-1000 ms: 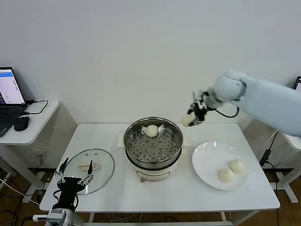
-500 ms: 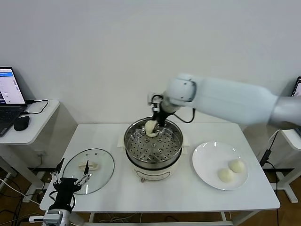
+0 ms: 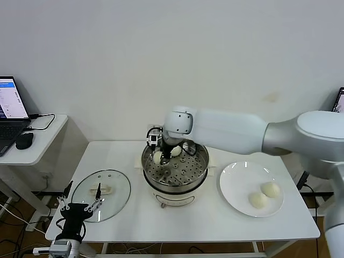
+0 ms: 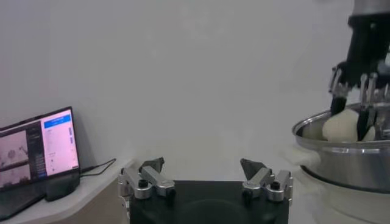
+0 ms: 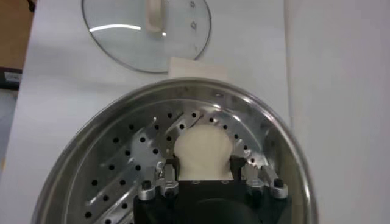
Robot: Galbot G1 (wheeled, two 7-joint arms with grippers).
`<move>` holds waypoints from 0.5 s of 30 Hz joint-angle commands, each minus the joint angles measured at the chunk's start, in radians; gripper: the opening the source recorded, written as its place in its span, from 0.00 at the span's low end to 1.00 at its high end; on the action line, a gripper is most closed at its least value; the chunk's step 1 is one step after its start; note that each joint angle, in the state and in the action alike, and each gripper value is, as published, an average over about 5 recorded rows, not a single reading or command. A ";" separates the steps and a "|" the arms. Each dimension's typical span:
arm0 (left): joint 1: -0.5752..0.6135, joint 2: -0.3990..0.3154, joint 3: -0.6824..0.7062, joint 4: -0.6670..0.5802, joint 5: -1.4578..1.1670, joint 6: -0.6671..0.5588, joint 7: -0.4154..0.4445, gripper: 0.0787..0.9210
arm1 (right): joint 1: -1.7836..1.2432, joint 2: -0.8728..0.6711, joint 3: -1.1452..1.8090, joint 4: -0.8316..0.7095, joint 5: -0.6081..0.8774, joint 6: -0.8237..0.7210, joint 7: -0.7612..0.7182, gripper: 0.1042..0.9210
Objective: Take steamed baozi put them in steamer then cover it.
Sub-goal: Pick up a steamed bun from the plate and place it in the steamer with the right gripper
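Note:
My right gripper (image 3: 158,152) is shut on a steamed baozi (image 5: 202,152), an off-white bun held low over the perforated tray at the far left of the steamer (image 3: 200,167). A second baozi (image 3: 176,151) lies on the tray just beside it, at the back. Two more baozi (image 3: 270,188) (image 3: 258,200) rest on the white plate (image 3: 234,185) to the right. The cover (image 3: 115,200), a glass lid with a cream handle, lies flat on the table to the left of the steamer. My left gripper (image 3: 80,206) hangs open at the table's front left corner, near the cover's edge.
A side desk (image 3: 43,145) with a laptop (image 3: 11,110) and a mouse stands to the left of the white table (image 3: 188,226). The wall runs close behind the steamer. In the left wrist view the steamer's rim (image 4: 341,145) shows far off, with the right gripper above it.
My right arm has swung left from beside the plate to the steamer, carrying the baozi down to the tray's far left. The left gripper has barely moved and stays open.

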 commanded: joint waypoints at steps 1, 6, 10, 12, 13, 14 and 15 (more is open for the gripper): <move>-0.003 -0.003 0.003 -0.008 0.002 0.002 0.000 0.88 | -0.047 0.048 -0.004 -0.058 0.007 -0.017 0.038 0.52; -0.001 -0.004 0.004 -0.008 0.004 0.000 0.000 0.88 | -0.052 0.054 0.008 -0.070 0.011 -0.017 0.047 0.52; 0.004 -0.005 0.005 -0.012 0.006 0.000 0.003 0.88 | -0.049 0.050 0.015 -0.063 0.022 -0.018 0.047 0.54; 0.006 -0.005 0.006 -0.016 0.008 0.000 0.006 0.88 | -0.037 0.038 0.020 -0.047 0.023 -0.018 0.037 0.59; 0.007 -0.006 0.008 -0.018 0.009 0.000 0.006 0.88 | -0.027 0.028 0.024 -0.034 0.022 -0.018 0.028 0.63; 0.007 -0.007 0.009 -0.019 0.010 0.000 0.006 0.88 | -0.014 0.017 0.028 -0.022 0.021 -0.017 0.019 0.66; 0.007 -0.008 0.010 -0.020 0.011 0.001 0.006 0.88 | 0.002 0.003 0.033 -0.010 0.019 -0.015 0.008 0.69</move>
